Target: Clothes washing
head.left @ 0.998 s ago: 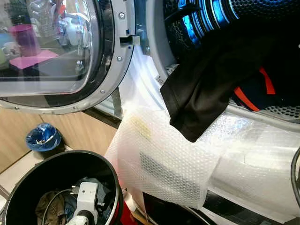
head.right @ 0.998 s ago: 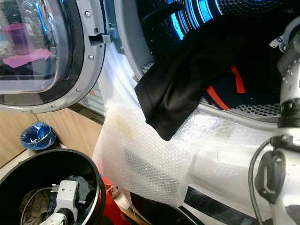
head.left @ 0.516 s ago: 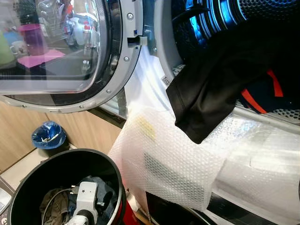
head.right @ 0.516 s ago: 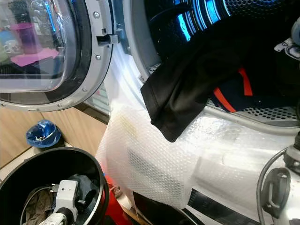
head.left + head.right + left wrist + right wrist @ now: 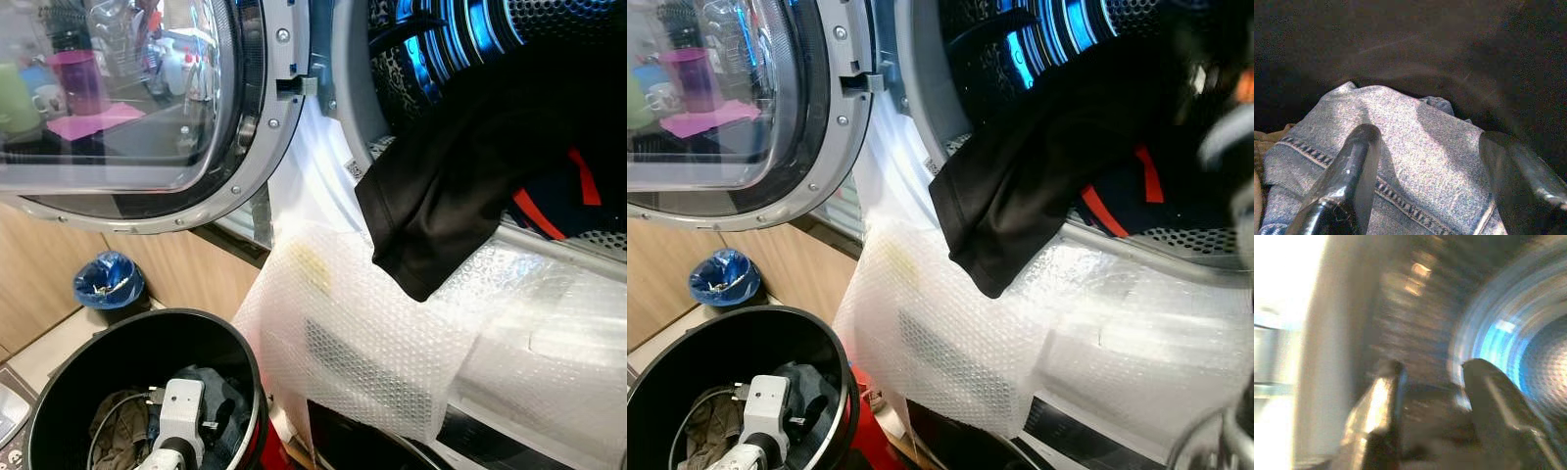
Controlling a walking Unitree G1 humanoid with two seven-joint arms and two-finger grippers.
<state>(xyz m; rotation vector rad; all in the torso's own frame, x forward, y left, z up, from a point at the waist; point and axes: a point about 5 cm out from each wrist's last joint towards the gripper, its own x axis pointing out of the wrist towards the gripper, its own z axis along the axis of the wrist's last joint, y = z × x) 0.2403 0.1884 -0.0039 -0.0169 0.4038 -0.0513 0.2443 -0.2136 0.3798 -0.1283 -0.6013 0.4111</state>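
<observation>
A black garment (image 5: 441, 196) hangs out of the washer drum (image 5: 490, 29) over its front rim. Behind it in the drum lies a dark garment with orange-red stripes (image 5: 554, 201). My left arm (image 5: 181, 416) reaches down into the black bin (image 5: 59, 392). My left gripper (image 5: 1427, 137) hangs open just above a blue denim garment (image 5: 1415, 147), its fingers (image 5: 1356, 161) apart over the cloth. My right arm (image 5: 1225, 127) is a blur at the drum mouth. My right gripper (image 5: 1432, 367) is open and faces the blue-lit drum wall.
The round glass washer door (image 5: 118, 98) stands open to the left. Bubble wrap (image 5: 372, 343) covers the washer front below the drum. A small bin with a blue bag (image 5: 108, 281) sits on the floor by the wooden wall. More clothes (image 5: 118, 431) lie in the black bin.
My right arm has swung from the right edge towards the drum mouth and is now blurred. The head view has shifted slightly. The left arm stays in the bin.
</observation>
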